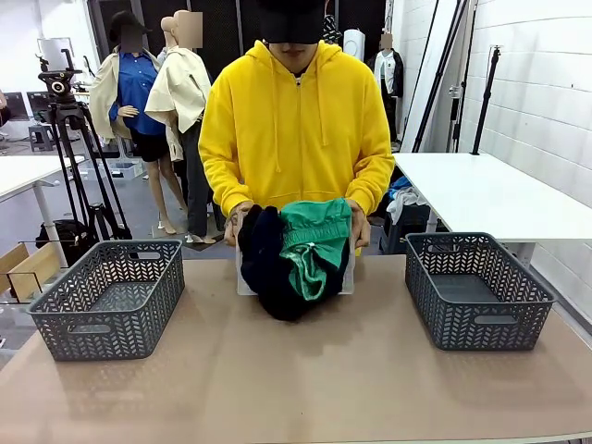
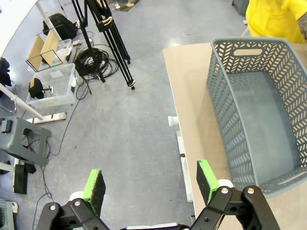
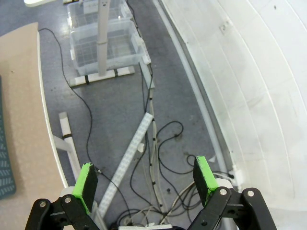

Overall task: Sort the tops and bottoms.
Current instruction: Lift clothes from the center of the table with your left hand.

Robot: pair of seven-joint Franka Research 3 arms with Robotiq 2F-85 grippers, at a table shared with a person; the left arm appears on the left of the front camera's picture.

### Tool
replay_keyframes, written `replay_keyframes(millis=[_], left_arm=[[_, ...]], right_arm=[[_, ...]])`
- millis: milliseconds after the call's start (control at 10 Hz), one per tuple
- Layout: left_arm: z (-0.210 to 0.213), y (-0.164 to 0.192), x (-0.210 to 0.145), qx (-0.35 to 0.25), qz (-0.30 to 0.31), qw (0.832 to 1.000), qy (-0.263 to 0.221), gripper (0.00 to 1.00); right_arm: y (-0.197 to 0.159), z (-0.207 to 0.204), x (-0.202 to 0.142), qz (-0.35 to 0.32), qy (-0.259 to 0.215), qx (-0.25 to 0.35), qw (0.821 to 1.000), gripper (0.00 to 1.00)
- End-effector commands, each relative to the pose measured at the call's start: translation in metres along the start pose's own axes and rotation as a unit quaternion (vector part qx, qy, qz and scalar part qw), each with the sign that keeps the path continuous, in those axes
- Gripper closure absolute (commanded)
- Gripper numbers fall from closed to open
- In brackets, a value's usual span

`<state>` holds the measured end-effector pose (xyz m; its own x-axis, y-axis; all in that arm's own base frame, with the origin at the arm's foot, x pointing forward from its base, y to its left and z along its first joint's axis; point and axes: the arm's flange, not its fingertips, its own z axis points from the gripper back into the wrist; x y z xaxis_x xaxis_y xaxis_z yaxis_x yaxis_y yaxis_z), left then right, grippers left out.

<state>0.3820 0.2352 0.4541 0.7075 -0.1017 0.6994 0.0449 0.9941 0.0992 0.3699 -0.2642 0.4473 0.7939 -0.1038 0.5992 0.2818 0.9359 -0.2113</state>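
A bundle of tops and bottoms point(image 1: 294, 259) stands at the far middle of the table: dark navy and black cloth on the left, bright green cloth on the right. A person in a yellow hoodie holds the bundle with both hands point(image 1: 233, 222). My left gripper point(image 2: 151, 186) hangs open beside the table's left edge, over the floor, with nothing between its green pads. My right gripper point(image 3: 146, 178) is open too, off the table's right edge above floor cables.
A grey basket point(image 1: 109, 298) stands on the table's left, its wall point(image 2: 225, 112) right of my left gripper. Another grey basket point(image 1: 476, 289) stands on the right. A tripod point(image 2: 103, 28), boxes and cables lie on the floor at left; clear bins point(image 3: 103, 40) at right.
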Motion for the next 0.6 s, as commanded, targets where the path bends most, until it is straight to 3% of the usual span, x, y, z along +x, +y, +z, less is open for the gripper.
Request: replay_keyframes(millis=[0,500], left_arm=[[-0.0001,0.0021,-0.0019,-0.001,-0.001,1.000,-0.001,0.00],[-0.0001,0.0021,-0.0019,-0.001,-0.001,1.000,-0.001,0.00]], right_arm=[[-0.0007,-0.0003,-0.0002,0.005,0.003,0.001,1.000,0.00],[-0.0007,-0.0003,-0.0002,0.005,0.003,0.001,1.000,0.00]])
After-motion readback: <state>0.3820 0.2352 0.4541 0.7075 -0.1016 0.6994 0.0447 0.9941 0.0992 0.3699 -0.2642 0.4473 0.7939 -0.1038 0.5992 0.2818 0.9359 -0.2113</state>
